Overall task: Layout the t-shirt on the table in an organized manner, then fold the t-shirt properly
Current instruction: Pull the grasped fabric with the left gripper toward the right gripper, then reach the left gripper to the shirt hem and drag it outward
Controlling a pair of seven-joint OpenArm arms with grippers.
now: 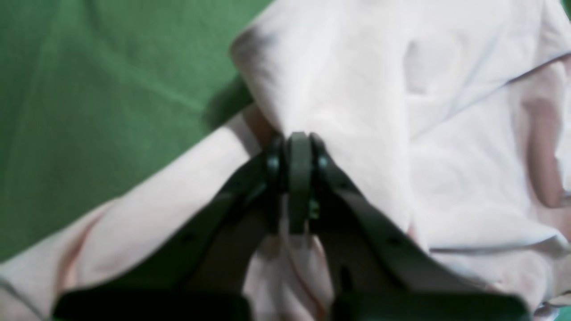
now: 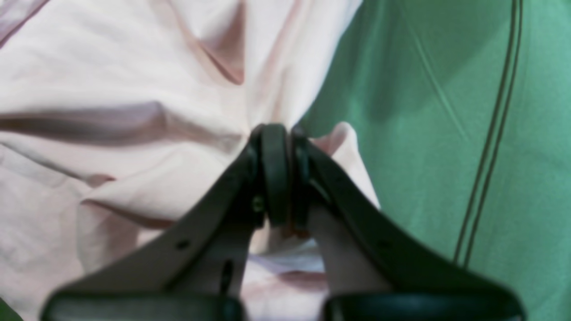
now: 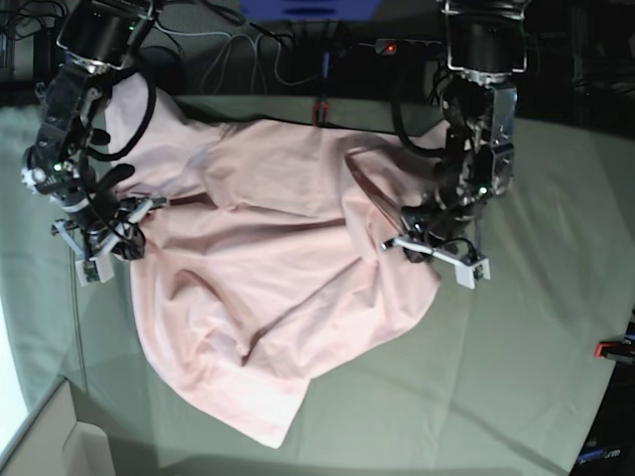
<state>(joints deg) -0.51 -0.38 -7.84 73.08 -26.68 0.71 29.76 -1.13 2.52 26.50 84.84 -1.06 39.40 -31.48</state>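
Note:
The pale pink t-shirt (image 3: 288, 268) lies crumpled and creased across the middle of the grey-green table (image 3: 496, 377), plain side up, with one corner trailing toward the front. My left gripper (image 3: 412, 226) is at the shirt's right edge. In the left wrist view this gripper (image 1: 299, 139) is shut on a pinched fold of the t-shirt (image 1: 357, 89). My right gripper (image 3: 127, 223) is at the shirt's left edge. The right wrist view shows it (image 2: 281, 130) shut on a gathered bit of the t-shirt (image 2: 111, 67).
A red clamp (image 3: 319, 107) sits at the table's back edge and another (image 3: 610, 348) at the right edge. Cables lie behind the table. A pale box (image 3: 55, 441) stands at the front left corner. A thin double line (image 2: 490, 133) runs over the green cloth beside the right gripper.

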